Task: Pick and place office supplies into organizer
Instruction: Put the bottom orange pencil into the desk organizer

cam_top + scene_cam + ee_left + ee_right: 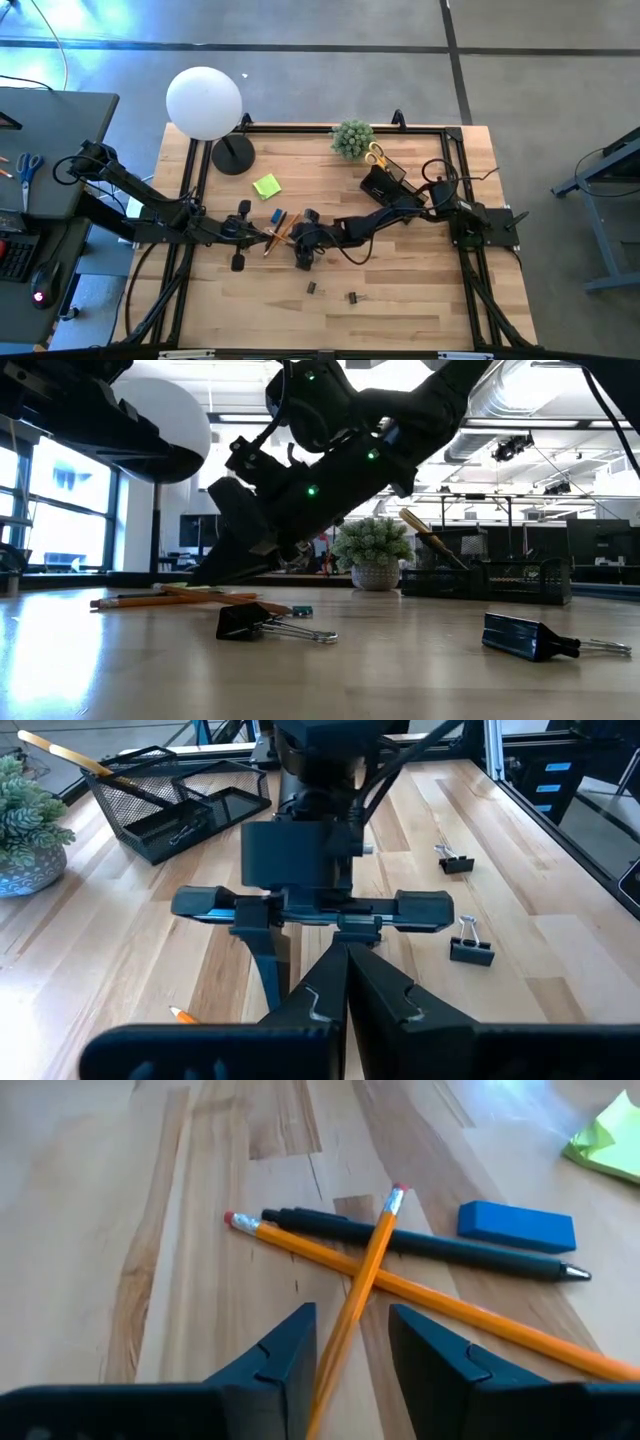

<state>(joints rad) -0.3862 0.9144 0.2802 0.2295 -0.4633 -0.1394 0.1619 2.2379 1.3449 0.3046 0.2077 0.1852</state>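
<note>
Two orange pencils point(372, 1260) and a dark pen point(420, 1245) lie crossed on the table, with a small blue block point(517, 1226) and a lime-green sticky-note pad point(610, 1145) beyond them. My right gripper point(350, 1355) is open and low over the table, one finger on each side of the upper pencil's shaft. My left gripper point(346, 970) is shut on nothing and faces the right gripper from the table's left, close to the pencils point(275, 232). The black organizer point(385, 182) stands at the far right with yellow-handled scissors point(375, 155) in it. My right gripper straddles the upper pencil's shaft point(340, 1335), slanting down from the table's right, fingers along the pencil. The pencil runs close by one finger point(290, 1355); whether it touches, I cannot tell. The pencil rests on the other pencil and the pen.
Two dark binder clips point(311, 287) point(352, 297) lie nearer the front edge. A potted plant point(352, 138) stands beside the organizer at the back. A white globe lamp point(205, 102) on a round black base point(232, 155) stands far left.
</note>
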